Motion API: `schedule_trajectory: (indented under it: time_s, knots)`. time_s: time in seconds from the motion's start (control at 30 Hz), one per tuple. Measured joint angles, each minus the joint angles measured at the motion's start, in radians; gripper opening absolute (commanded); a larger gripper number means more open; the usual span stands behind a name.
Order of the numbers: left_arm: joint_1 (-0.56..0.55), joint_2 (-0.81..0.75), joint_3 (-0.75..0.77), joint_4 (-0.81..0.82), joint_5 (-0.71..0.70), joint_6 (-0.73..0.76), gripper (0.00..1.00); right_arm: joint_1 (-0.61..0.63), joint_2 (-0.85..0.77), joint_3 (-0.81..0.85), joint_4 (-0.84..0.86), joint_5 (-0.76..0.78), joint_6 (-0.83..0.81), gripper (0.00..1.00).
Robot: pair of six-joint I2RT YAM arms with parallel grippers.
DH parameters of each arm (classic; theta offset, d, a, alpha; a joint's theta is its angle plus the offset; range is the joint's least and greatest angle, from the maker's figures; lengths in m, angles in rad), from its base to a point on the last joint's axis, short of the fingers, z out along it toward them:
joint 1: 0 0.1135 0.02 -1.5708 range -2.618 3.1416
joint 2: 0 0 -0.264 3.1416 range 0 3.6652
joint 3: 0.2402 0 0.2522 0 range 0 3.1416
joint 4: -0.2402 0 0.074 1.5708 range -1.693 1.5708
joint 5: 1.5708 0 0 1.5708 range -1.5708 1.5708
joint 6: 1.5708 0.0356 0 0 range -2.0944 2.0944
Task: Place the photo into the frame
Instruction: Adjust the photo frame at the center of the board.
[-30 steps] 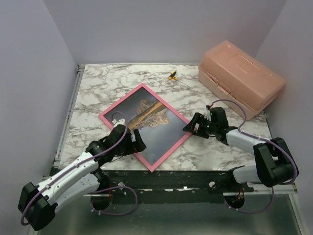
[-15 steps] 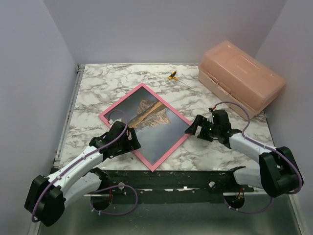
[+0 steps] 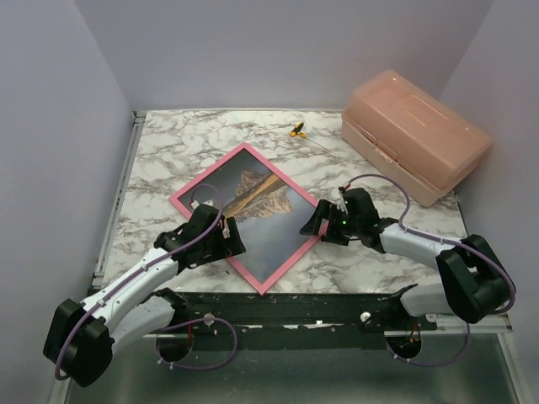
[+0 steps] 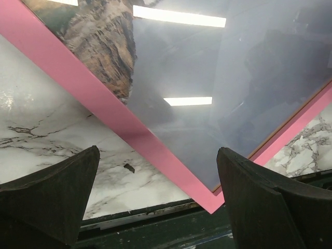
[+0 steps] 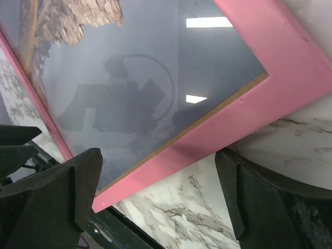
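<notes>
The frame lies flat, pink side up, turned diagonally on the marble table. The photo, a mountain mirrored in a lake, sits inside it under glossy glazing. My left gripper is open at the frame's near-left edge. In the left wrist view the pink frame and the photo fill the picture beyond the open left gripper, and nothing is between its fingers. My right gripper is open at the frame's right corner. In the right wrist view the pink frame runs across the wide gap of the right gripper.
A salmon plastic box stands shut at the back right. A small yellow and black object lies near the back edge. The frame's near corner reaches the dark front rail of the table. Walls close in on the left, right and back.
My right gripper has slid left to the frame's right corner and its jaws have widened. The left arm has drawn back slightly along the frame's near-left edge. The frame has not moved.
</notes>
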Motion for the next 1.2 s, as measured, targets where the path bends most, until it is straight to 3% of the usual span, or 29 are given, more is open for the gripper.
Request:
schedule_trajectory:
  time_s: [0.27,0.43,0.67,0.93,1.07,1.2]
  knots:
    - [0.004,-0.048,0.006,-0.035,0.002,0.016,0.99,0.093,0.100,0.113,-0.048,0.114,0.032,1.00]
    - [0.004,-0.071,0.012,-0.062,-0.003,0.023,0.98,0.126,0.200,0.244,-0.163,0.225,0.031,0.99]
    - [0.004,-0.095,0.012,-0.087,-0.013,0.033,0.99,0.188,0.365,0.442,-0.300,0.404,-0.006,0.85]
    - [0.004,-0.101,0.012,-0.105,-0.024,0.044,0.98,0.215,0.377,0.447,-0.327,0.515,-0.042,0.21]
    - [0.005,-0.101,0.013,-0.108,-0.024,0.051,0.98,0.200,0.363,0.443,-0.315,0.526,0.014,0.01]
    - [0.009,-0.097,0.020,-0.113,-0.028,0.060,0.99,0.196,0.360,0.443,-0.301,0.550,-0.003,0.00]
